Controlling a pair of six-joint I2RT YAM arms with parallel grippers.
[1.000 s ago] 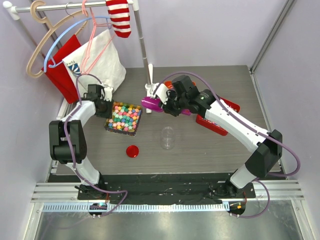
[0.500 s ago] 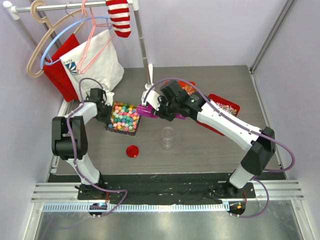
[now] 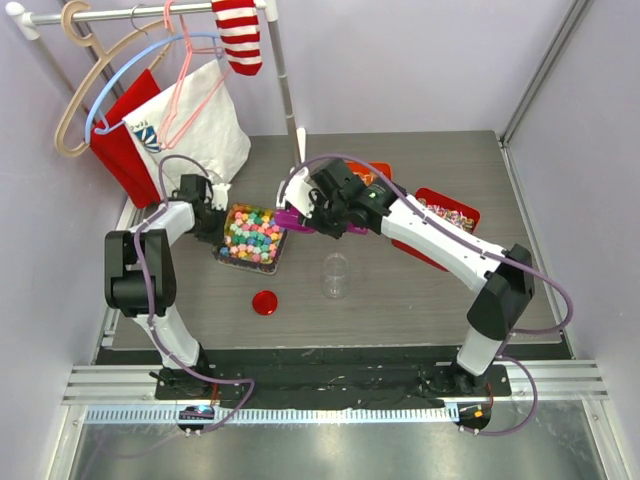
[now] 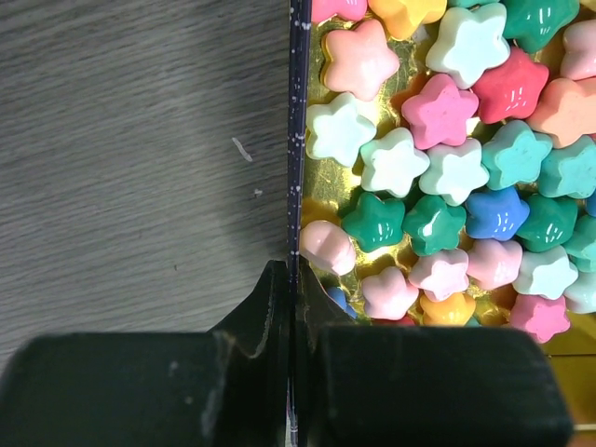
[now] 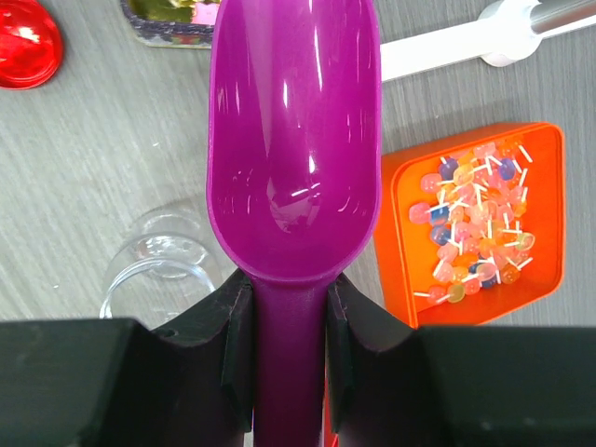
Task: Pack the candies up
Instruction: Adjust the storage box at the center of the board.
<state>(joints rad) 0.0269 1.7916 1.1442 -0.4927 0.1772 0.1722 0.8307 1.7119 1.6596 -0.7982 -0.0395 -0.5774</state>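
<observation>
Candies point(image 4: 438, 112) fill the tray point(image 4: 298, 121); left gripper point(image 4: 291, 284) is pinched shut on its wall; right gripper point(image 5: 289, 303) clamps the empty scoop point(image 5: 293, 140) by its handle.

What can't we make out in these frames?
- Red tin: top view, the right arm covers most of it; its sweets are too small to tell.
- Scoop handle: right wrist view, buried in the right claw.
- Jar: right wrist view, lower part behind the claw body.
- Tray: left wrist view, cut off by the frame; the left claw, shut on its wall, hides the nearest candies.
</observation>
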